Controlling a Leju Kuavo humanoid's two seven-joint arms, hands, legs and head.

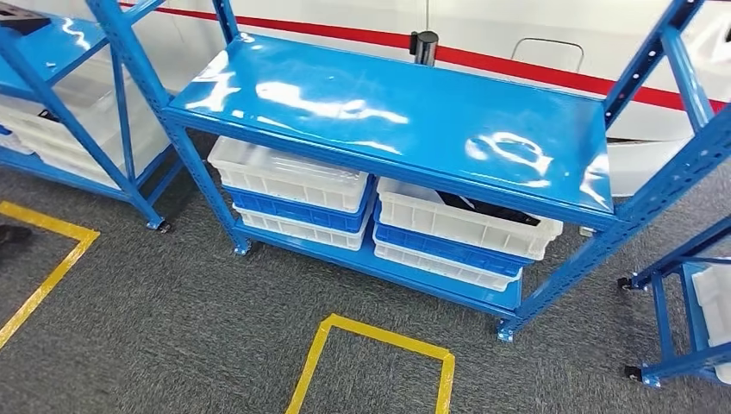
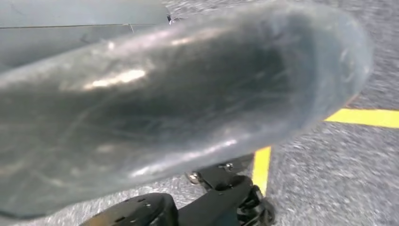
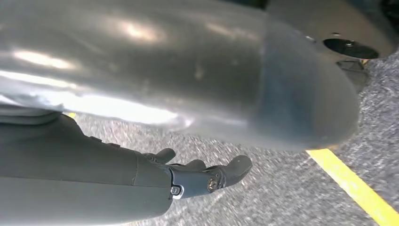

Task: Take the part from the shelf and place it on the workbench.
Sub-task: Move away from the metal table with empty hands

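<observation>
A blue metal shelf (image 1: 405, 112) stands ahead in the head view, its glossy top board bare. On the lower board sit stacked white and blue bins (image 1: 293, 194). The top white bin on the right (image 1: 465, 226) holds a dark part (image 1: 491, 211), mostly hidden under the top board. My right hand (image 3: 188, 179) hangs over grey carpet with its dark fingers (image 3: 228, 172) stretched out and nothing in them. A thick grey thumb (image 2: 179, 99) of my left hand blurs across the left wrist view; its fingers are hidden.
A black cylinder (image 1: 424, 45) stands behind the shelf against a white surface, with a red belt running from the cylinder. More blue shelves (image 1: 60, 95) with white bins flank it left and right (image 1: 690, 285). Yellow tape outlines (image 1: 379, 345) mark the grey carpet in front.
</observation>
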